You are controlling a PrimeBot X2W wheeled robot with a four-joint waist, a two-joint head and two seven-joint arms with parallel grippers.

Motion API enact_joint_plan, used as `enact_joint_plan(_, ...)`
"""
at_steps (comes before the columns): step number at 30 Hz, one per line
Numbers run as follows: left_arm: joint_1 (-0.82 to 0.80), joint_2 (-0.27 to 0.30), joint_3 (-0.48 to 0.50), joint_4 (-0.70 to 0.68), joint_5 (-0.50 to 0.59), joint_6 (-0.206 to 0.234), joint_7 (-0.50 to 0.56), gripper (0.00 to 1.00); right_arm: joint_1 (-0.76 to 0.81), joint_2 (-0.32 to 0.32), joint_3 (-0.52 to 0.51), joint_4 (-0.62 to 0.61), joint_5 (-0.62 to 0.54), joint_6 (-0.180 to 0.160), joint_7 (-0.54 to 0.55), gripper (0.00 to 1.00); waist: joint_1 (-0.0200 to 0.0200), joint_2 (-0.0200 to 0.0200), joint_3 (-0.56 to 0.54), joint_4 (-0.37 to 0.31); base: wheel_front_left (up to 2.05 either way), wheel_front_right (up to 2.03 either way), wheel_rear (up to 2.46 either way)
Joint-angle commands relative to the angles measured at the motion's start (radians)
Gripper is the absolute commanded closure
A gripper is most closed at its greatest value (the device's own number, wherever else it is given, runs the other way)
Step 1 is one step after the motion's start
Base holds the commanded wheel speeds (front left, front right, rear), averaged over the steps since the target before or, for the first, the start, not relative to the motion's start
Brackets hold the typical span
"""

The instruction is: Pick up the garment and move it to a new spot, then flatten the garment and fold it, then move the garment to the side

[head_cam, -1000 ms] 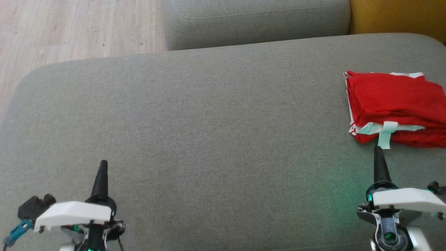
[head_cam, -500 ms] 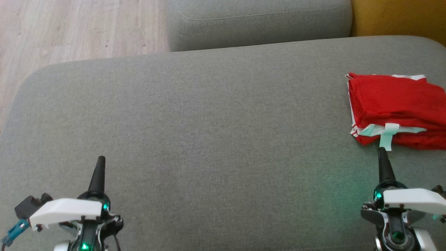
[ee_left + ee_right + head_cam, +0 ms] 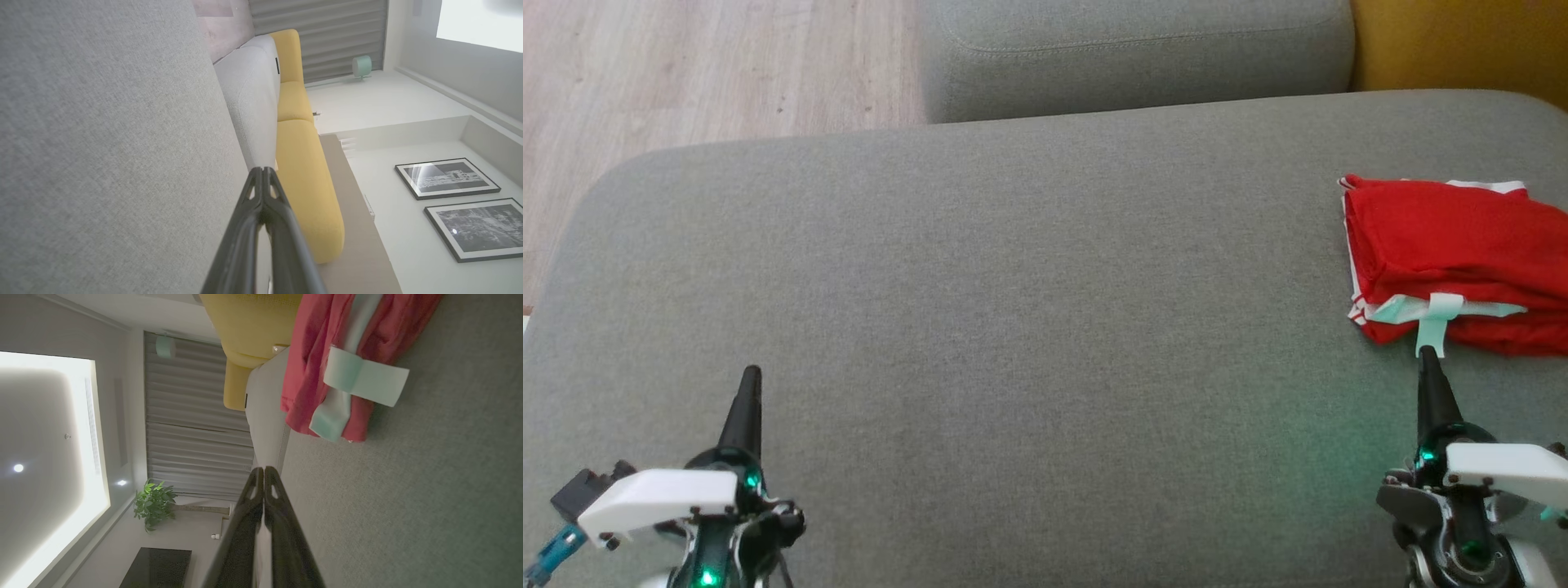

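The garment (image 3: 1454,253) is red with white edging. It lies folded in a compact stack at the right side of the grey seat cushion (image 3: 1013,327), running out of the head view at the right edge. A pale mint band crosses the near edge of the stack, and a short tab (image 3: 1432,327) of the same colour hangs from it onto the cushion. In the right wrist view the garment (image 3: 310,375) rests flat on the cushion, and the tab (image 3: 367,377) projects from its edge.

The right gripper (image 3: 1426,356) has its fingers pressed together and grips nothing. In the head view its tip sits just below the tab. The right wrist view shows bare cushion between the right gripper (image 3: 262,469) and the garment.

The left gripper (image 3: 751,374) is over the near left part of the cushion, well apart from the garment. Its fingers are likewise together and empty, as the left wrist view (image 3: 263,169) confirms.

Beyond the seat lie a second grey cushion (image 3: 1135,57), a yellow cushion (image 3: 1462,41) and wood flooring (image 3: 686,73)
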Motion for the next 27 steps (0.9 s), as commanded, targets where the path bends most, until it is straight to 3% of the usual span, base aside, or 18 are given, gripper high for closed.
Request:
enact_joint_plan(1,-0.064,0.007,0.039,-0.026,-0.033,-0.012,0.009,1.00,-0.052,-0.018,0.012,-0.040,0.037,-0.001,0.013,1.00,0.0000,0.0000,-0.001,0.001,0.00,0.00,0.00)
enact_joint_plan(16,-0.077,0.007,0.066,-0.018,-0.194,-0.023,0.054,1.00,-0.054,-0.017,-0.011,-0.044,0.199,-0.001,0.058,1.00,0.0000,0.0000,-0.007,0.011,0.00,0.00,0.00)
enact_joint_plan(27,-0.078,0.007,0.067,-0.018,-0.197,-0.023,0.055,1.00,-0.054,-0.015,-0.015,-0.044,0.199,-0.001,0.062,1.00,0.0000,0.0000,-0.007,0.011,0.00,0.00,0.00)
